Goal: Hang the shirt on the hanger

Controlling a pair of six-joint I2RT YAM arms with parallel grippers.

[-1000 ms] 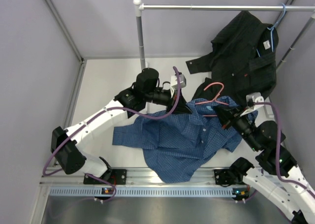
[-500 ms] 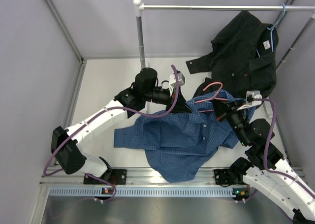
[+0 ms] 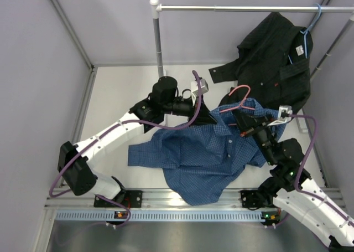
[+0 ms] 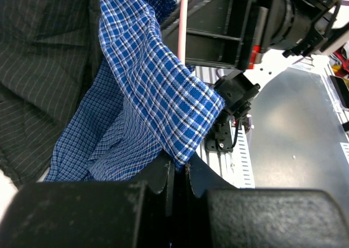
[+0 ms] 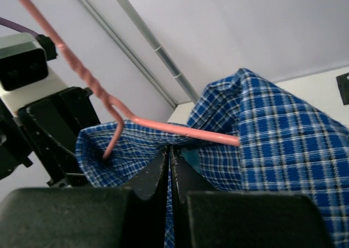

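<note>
Desk (image 3: pixel 119 97): pale top, bare on its left part, with both arms reaching over it.
Left end effector (image 4: pixel 178 167): jaws nearly together, pinching an edge of the shirt's checked cloth and lifting that fold off the desk.
Shirt (image 3: pixel 202 158): blue check, spread crumpled across the middle of the desk between the two arms. Its far edge is raised near the hanger, and one sleeve trails out to the left.
Hanger (image 5: pixel 180 128): thin pink wire, held up off the desk, hook pointing away from the arms. One arm of the wire runs into the shirt's cloth.
Right end effector (image 5: pixel 169 152): jaws pressed fully together just under the hanger's wire, at the blue cloth. What they pinch is the shirt's cloth.
Black shirt (image 3: pixel 276 58): hangs at far right on a light blue hanger (image 3: pixel 318 11) from the rail (image 3: pixel 238 9).
</note>
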